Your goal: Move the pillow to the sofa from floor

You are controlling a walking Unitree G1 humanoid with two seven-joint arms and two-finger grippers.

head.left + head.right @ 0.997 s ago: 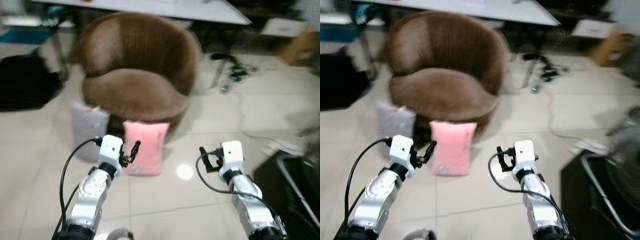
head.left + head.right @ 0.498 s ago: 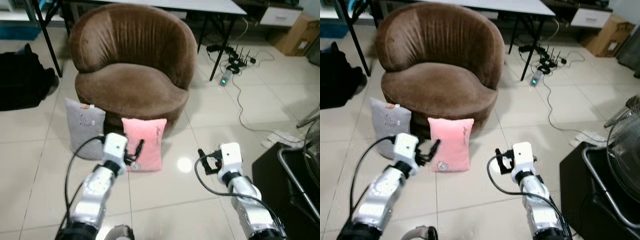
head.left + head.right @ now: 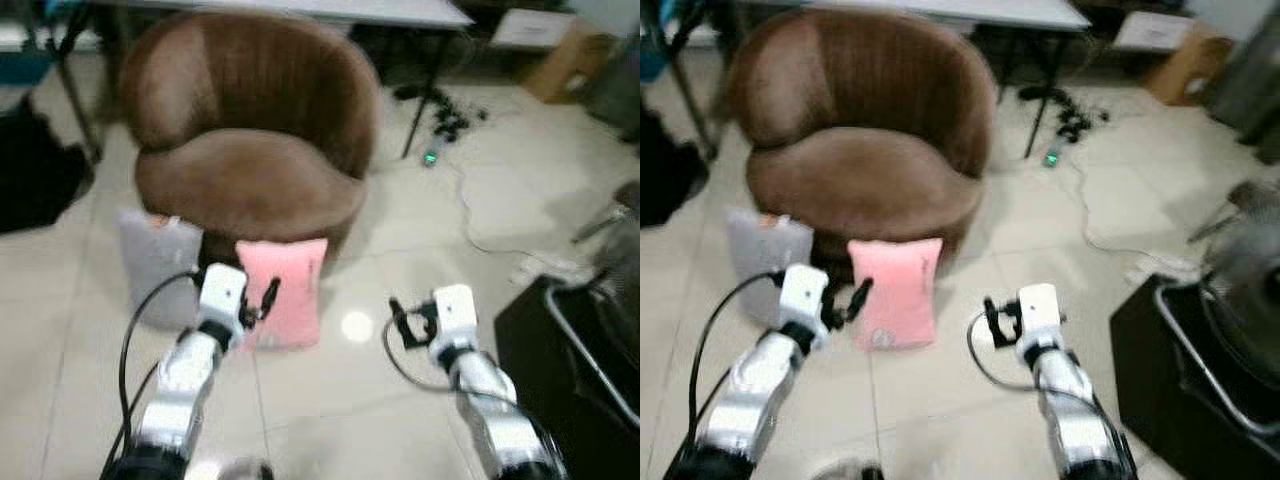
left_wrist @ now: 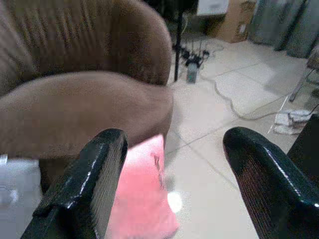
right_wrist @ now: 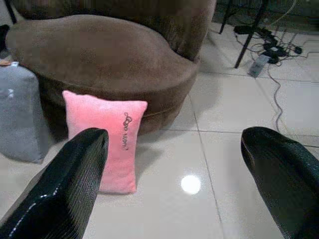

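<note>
A pink pillow [image 3: 287, 292] stands upright on the tiled floor, leaning against the front of the brown round sofa chair [image 3: 247, 150]. A grey pillow [image 3: 155, 265] stands next to it on its left. My left gripper [image 3: 262, 300] is open just in front of the pink pillow [image 4: 142, 199], a little to its left. My right gripper [image 3: 402, 323] is open over bare floor, well to the right of the pink pillow [image 5: 105, 139]. Nothing is held between the fingers [image 5: 60, 194] of either hand.
A black bag [image 3: 35, 170] lies on the floor at the left. Cables and a power strip [image 3: 440, 125] lie behind the chair to the right, beside table legs. A black bin and a fan [image 3: 590, 350] stand at the right. A cardboard box [image 3: 565, 65] sits far right.
The camera has shifted and blurred, so the whole scene sits slightly further left. Both grippers keep the same open pose before the pillows.
</note>
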